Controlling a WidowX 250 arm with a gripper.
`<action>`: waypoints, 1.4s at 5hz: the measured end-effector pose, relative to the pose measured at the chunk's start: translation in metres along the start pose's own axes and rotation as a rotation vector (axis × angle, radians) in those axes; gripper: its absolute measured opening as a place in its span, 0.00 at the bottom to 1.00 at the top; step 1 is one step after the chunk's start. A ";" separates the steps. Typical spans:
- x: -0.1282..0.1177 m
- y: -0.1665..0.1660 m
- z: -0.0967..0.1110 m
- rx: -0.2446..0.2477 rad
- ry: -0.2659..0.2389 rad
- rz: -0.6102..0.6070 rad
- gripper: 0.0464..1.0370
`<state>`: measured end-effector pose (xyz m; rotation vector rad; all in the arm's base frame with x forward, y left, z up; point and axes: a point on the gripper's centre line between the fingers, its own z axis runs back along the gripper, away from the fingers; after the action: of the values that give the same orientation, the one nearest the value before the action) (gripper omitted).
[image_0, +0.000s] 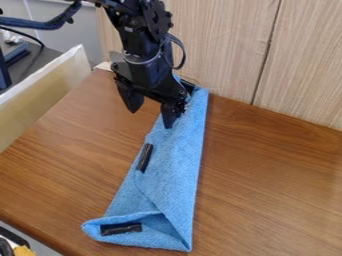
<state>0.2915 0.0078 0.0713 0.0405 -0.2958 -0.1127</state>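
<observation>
So the table (267, 170) is a warm brown wood-grain top, and right along its back edge there's a pale wood-panel wall (224, 45) with a dark vertical seam in it. Over on the left of the view a cream-coloured board (40, 100) with a whitish top edge slants along the table's side, and past that you can see a dark surface (47, 58) with some stuff on it. Bottom left corner has a bit of something black and yellow poking in, can't really tell what.

Main thing here is a blue cloth (177, 165), folded into a long, narrow shape, running from the near edge area of the table back to under the arm. The near end is the wide part, and its folds make a kind of loose pocket with a black strip (121, 229) lying at it. Another short black strip (145, 157) sits further up, by the cloth's left edge.

The arm (137, 32) drops in from the top, with the gripper (151, 114) pointing down over the far half of the cloth. It's spread open, one finger above the wood just left of the cloth, the other right over the cloth. Can't tell if that one's actually touching the fabric.
</observation>
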 end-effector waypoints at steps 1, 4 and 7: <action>-0.006 -0.001 -0.006 -0.003 0.029 0.001 0.96; -0.038 -0.027 -0.012 -0.005 0.076 -0.089 0.96; -0.065 -0.023 -0.069 0.010 0.212 -0.126 0.96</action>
<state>0.2478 -0.0054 -0.0149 0.0806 -0.0814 -0.2308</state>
